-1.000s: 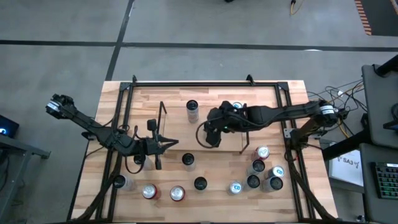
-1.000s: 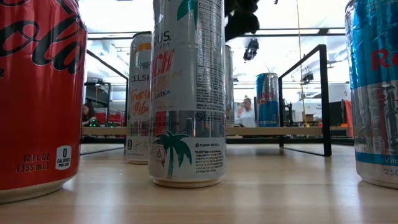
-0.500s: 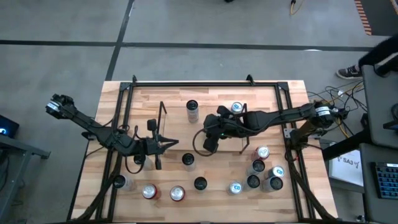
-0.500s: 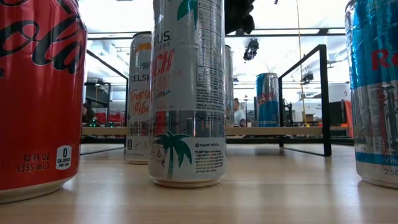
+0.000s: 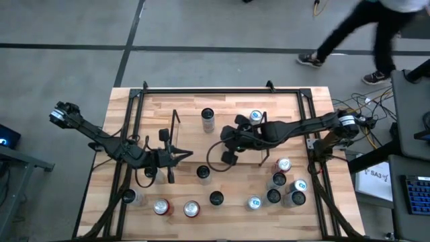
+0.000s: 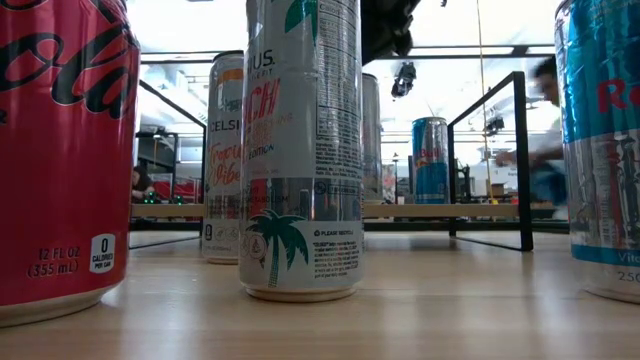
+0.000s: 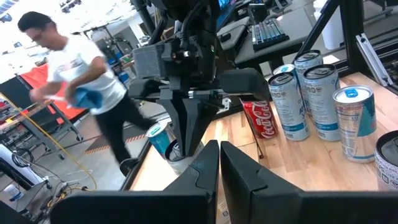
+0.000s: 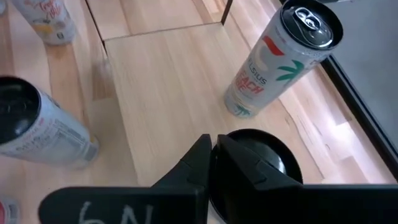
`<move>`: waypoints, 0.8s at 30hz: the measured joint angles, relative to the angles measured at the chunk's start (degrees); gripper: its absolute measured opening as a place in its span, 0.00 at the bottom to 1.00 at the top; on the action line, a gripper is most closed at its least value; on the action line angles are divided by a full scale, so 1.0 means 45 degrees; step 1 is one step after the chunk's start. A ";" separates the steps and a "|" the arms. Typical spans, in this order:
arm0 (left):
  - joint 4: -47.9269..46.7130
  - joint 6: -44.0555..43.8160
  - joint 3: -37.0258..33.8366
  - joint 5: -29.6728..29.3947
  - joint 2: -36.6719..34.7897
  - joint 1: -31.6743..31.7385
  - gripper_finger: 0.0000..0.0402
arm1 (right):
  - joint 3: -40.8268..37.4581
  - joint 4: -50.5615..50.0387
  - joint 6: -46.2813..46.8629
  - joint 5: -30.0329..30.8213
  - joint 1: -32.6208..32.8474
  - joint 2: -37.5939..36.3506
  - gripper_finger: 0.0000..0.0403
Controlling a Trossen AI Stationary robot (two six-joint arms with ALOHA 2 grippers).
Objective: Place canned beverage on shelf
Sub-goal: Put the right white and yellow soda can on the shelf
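Note:
The shelf (image 5: 193, 142) lies mid-table: a light wood base (image 8: 155, 81) between black wire end frames. Two cans (image 5: 207, 115) (image 5: 255, 116) stand at its far side. My right gripper (image 5: 227, 158) (image 8: 211, 152) is shut and slants down just above a dark-topped can (image 8: 261, 158) (image 6: 371, 150), which stands upright on its base. Nothing is between its fingers. My left gripper (image 5: 169, 156) (image 7: 219, 152) waits shut and level by the shelf's left end frame, holding nothing.
Loose cans stand near the front: a cluster at the right (image 5: 282, 185), several at the left (image 5: 161, 206), two in the middle (image 5: 203, 173) (image 5: 216, 198). A black tube frame (image 5: 222, 91) rings the table. A person (image 5: 363, 27) walks beyond the far right corner.
My right gripper has shut its fingers on nothing and drifted a little toward the table's near edge, staying over the dark-topped can. The can has not moved. A person has walked into view beyond the far edge.

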 joint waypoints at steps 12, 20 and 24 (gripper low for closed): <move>0.0000 -0.0001 0.0000 0.0000 0.0000 0.0001 0.00 | 0.0000 -0.1217 0.0178 0.0408 0.0000 -0.0158 0.04; 0.0005 -0.0005 0.0000 0.0000 0.0000 0.0003 0.00 | 0.0000 -0.1567 0.0169 0.0849 -0.0101 -0.0158 0.04; 0.0005 -0.0005 0.0000 0.0000 0.0000 0.0002 0.00 | -0.0005 -0.1816 0.0175 0.1137 -0.0198 -0.0158 0.04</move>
